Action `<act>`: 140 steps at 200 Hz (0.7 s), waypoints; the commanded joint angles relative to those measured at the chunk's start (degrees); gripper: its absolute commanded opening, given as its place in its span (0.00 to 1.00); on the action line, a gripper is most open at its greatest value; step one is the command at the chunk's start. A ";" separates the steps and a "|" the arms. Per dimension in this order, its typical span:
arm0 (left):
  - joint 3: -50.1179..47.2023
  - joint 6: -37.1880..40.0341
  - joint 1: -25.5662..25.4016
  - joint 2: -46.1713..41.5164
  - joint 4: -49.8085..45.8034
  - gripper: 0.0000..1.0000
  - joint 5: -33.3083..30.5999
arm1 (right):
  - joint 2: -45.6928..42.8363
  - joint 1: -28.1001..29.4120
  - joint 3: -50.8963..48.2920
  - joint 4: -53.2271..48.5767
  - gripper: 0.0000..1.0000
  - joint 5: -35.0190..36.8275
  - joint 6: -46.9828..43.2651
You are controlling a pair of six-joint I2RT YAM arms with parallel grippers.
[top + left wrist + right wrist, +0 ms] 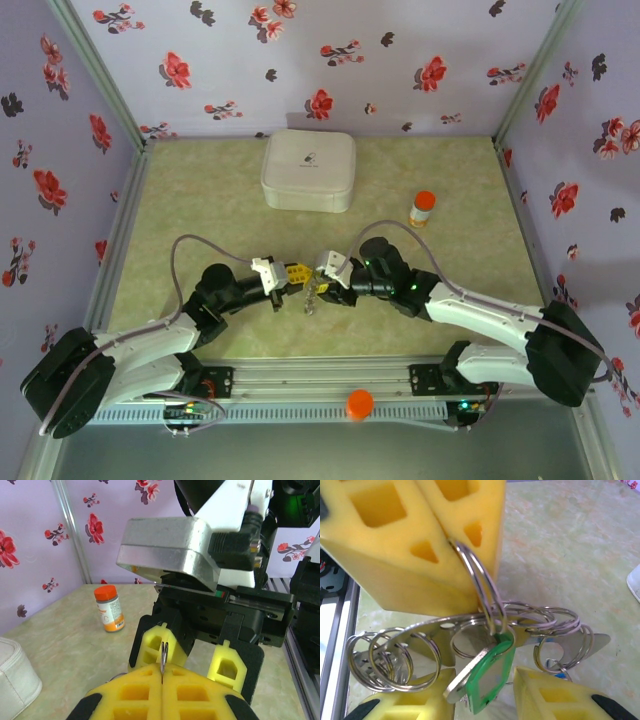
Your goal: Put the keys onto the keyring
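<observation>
Over the near middle of the worktop (200,200) the left arm (150,350) and right arm (490,320) meet tip to tip. A white case (307,170) lies at the far side, with an orange-capped bottle (422,208) to its right, both well apart from the arms.

The left tool (292,272) is closed, its yellow fingers pressed together on the keyring (476,580), a silver double-wound ring that sticks out from between the tips. The left wrist view shows this as a thin metal edge caught in the seam.

The right tool (325,270) faces it, just beside it. Its jaws stand apart and grip nothing that can be made out.

From the keyring hangs a flat metal plate (427,626) with holes. The plate lies across the right tool's fingertips (405,707) and carries several more silver rings (395,655) at both ends. From the top view this bunch dangles just below the two tools.

A green key (487,675) hangs off the keyring into the gap between the right tool's fingers. A sliver of a blue key (561,676) shows at the right-hand finger, mostly hidden
</observation>
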 commanded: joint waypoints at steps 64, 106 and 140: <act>-0.57 -5.62 -0.23 2.31 12.60 0.00 -0.88 | -2.82 0.35 -5.15 11.66 0.36 2.65 2.68; -0.26 -7.15 -0.14 2.29 12.87 0.00 -0.16 | -4.44 0.35 -6.09 12.12 0.34 3.45 2.26; -0.50 -9.70 -0.19 1.73 12.92 0.00 0.35 | -5.34 0.38 -6.17 12.07 0.32 3.43 2.15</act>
